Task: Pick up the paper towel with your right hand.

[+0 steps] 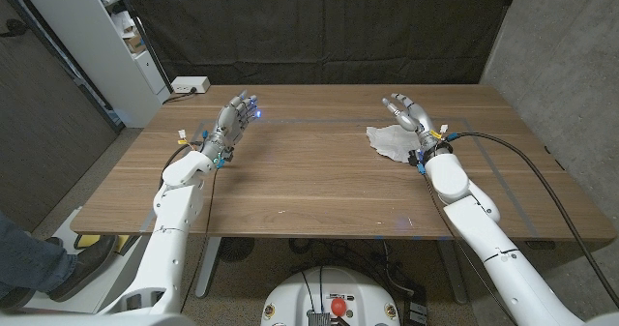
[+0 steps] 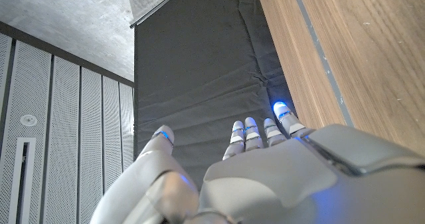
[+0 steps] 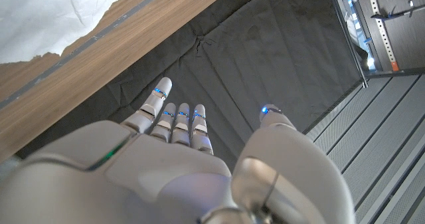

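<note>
Right robot hand (image 1: pixel 409 113) is nearest the work: fingers apart, nothing in it, poised just beside the paper towel (image 1: pixel 392 140) and slightly beyond its far edge. Through my right wrist camera the fingers (image 3: pixel 178 121) reach past the worktop (image 1: pixel 309 186) edge toward the dark curtain, with the towel's white corner (image 3: pixel 46 18) off to one side.

Paper towel: crumpled white sheet lying on the worktop, right of centre, close against my right wrist. Judgement: very light, soft, no stiffness; it will fold and bunch rather than lift as a sheet, and could tear if dragged. Best hold is a pinch on a raised crease near the towel's middle, gathering material between thumb and fingers, not a flat edge.

Left robot hand (image 1: pixel 235 118) is well apart from the towel, across the worktop, fingers spread and holding nothing.

White power strip (image 1: pixel 190 85) sits at the worktop's far left corner, far from the towel.
</note>
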